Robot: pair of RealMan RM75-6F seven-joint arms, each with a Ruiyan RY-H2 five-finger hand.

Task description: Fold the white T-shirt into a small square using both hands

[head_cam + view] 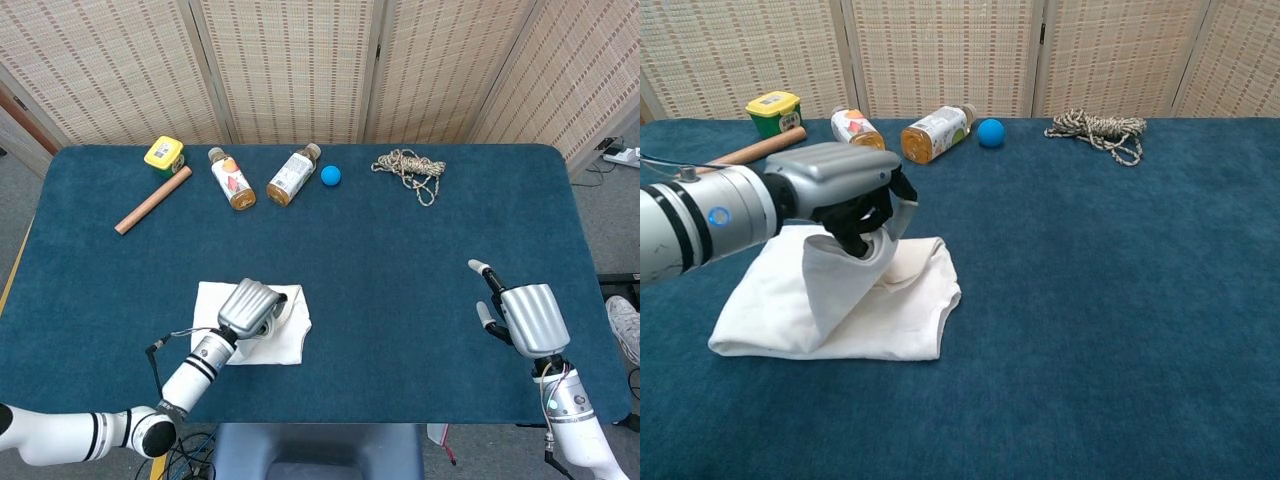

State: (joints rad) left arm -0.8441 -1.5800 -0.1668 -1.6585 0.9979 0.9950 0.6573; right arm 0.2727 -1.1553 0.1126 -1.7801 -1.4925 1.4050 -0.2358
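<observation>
Fingers: left hand [845, 190] curled tight, gripping a lifted fold of the white T-shirt [895, 310].
Right hand [527, 318]: fingers spread, holding nothing, near table's [400, 260] right edge.
Shirt: partly folded, front-left of table.

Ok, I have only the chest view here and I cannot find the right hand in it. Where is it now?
Observer: In the head view the right hand is over the near right part of the table, far from the white T-shirt.
Operator: Does it hold anything?
Observer: No, it holds nothing, and its fingers are apart.
Operator: And seen from above, where is the left hand on the shirt?
Observer: The left hand is over the shirt's middle and right part, gripping the lifted flap. A strip of shirt at the left edge lies flat and uncovered.
</observation>
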